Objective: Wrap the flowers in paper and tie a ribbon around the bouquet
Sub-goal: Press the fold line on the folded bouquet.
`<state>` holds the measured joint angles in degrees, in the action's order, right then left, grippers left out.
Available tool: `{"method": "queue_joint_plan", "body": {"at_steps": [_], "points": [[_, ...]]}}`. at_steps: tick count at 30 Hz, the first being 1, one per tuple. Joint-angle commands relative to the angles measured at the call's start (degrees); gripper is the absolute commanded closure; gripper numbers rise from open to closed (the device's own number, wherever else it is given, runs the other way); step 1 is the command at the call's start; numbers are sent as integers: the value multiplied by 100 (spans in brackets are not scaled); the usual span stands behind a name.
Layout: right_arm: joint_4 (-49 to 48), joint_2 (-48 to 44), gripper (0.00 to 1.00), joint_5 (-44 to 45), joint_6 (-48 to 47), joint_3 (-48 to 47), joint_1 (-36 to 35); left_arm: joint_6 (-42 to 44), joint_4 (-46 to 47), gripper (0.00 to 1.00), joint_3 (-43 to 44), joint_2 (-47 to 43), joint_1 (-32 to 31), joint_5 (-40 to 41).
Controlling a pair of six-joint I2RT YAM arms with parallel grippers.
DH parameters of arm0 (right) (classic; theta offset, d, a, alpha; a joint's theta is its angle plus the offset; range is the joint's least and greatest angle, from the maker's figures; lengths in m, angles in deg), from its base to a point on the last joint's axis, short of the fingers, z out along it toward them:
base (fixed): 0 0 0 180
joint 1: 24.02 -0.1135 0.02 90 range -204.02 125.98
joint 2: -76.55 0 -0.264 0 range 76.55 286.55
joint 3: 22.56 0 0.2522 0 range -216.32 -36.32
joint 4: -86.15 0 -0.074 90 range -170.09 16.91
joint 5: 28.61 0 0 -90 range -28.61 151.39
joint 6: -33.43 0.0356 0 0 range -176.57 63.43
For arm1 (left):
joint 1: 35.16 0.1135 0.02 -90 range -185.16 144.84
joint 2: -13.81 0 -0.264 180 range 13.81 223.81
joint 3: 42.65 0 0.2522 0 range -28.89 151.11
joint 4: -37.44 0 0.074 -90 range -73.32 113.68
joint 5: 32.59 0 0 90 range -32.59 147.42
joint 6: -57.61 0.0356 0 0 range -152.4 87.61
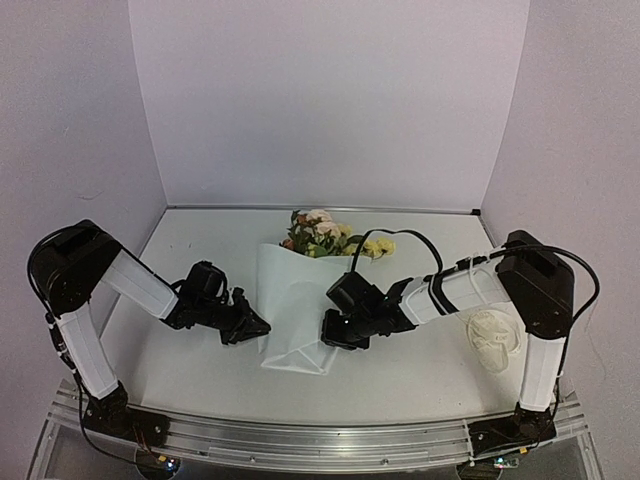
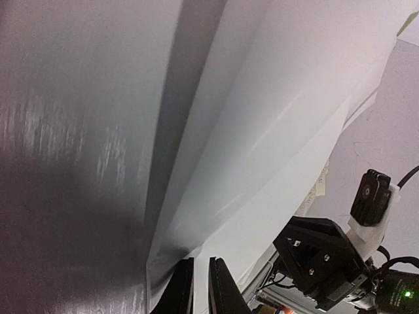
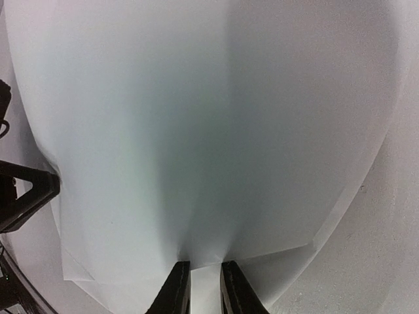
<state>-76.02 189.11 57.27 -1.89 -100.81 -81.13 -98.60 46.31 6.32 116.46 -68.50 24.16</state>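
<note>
The white paper (image 1: 295,310) lies folded over the flowers (image 1: 320,232), whose yellow, pink and orange blooms stick out of its far end. My left gripper (image 1: 257,326) sits low at the paper's left edge, and its fingers (image 2: 185,288) are slightly open. My right gripper (image 1: 333,338) is at the paper's near right side, shut on a puckered fold of the sheet (image 3: 209,131). In the wrist views, paper fills the frame above the left gripper (image 2: 200,261) and the right gripper (image 3: 204,265). The cream ribbon (image 1: 493,340) lies in a loose heap on the table, inside the crook of the right arm.
White walls close in the table (image 1: 420,375) at the back and both sides. A metal rail (image 1: 320,440) runs along the near edge between the arm bases. My right arm's black wrist (image 2: 324,258) shows beyond the paper in the left wrist view.
</note>
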Motion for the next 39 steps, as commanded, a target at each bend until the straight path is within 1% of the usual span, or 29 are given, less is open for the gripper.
{"method": "queue_joint_plan", "body": {"at_steps": [1,3,8,13,18,21,26,30,35,39], "points": [[199,135,81,17,-50,-40,18,-341,310,89,55,435,209,39],[199,129,81,21,-60,-18,25,-451,551,89,79,557,297,-45],[205,118,82,30,-84,24,20,-499,623,88,316,587,337,-53],[203,127,81,35,-115,20,19,-191,174,85,764,491,337,57],[208,92,81,69,-146,75,25,274,-497,86,1021,361,301,70],[233,74,81,93,-179,61,21,521,-790,87,835,253,222,65],[448,57,81,172,-326,-1,30,606,-878,90,348,44,-129,146],[596,19,81,192,-483,11,59,475,-962,90,65,-249,-551,349],[819,-133,81,256,-724,48,91,245,-1159,90,-239,-735,-898,619],[1016,-203,80,306,-910,4,104,219,-1278,90,-331,-849,-1089,707]]}}
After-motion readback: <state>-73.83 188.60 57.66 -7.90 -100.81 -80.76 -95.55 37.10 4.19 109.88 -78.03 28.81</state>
